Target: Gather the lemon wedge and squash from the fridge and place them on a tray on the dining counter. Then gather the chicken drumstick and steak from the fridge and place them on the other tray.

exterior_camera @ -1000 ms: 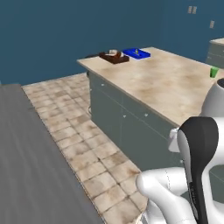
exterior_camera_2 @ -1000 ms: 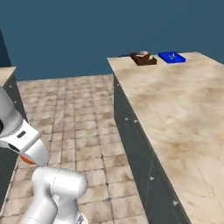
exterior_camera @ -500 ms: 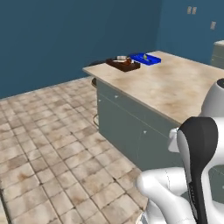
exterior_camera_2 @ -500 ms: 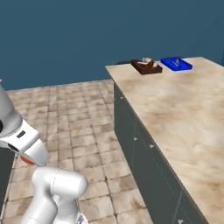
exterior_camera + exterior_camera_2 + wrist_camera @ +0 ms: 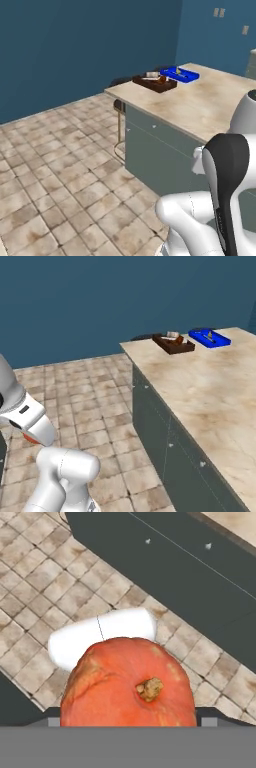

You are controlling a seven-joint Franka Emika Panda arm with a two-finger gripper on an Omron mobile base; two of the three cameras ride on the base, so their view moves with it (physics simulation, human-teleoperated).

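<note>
Squash (image 5: pixel 129 682) — orange, stem showing — sits clamped between the wide-spread gripper (image 5: pixel 128 722) fingers.

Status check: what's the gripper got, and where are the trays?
Gripper shut on squash. Brown tray and blue tray on counter ahead. Nothing in the way.

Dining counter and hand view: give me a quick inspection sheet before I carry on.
Surface: beige marble dining counter, mostly bare, grey cabinet fronts below.
Job's things: round orange squash sits between the fingers in the hand view; brown tray and blue tray side by side at the counter's far end, each holding small items too small to identify.
Clutter: nothing seen.
Gripper: wide, closed on the squash.
Cables: nothing seen.
Surroundings: tan tiled floor, dark blue walls, stool beside the counter.
</note>
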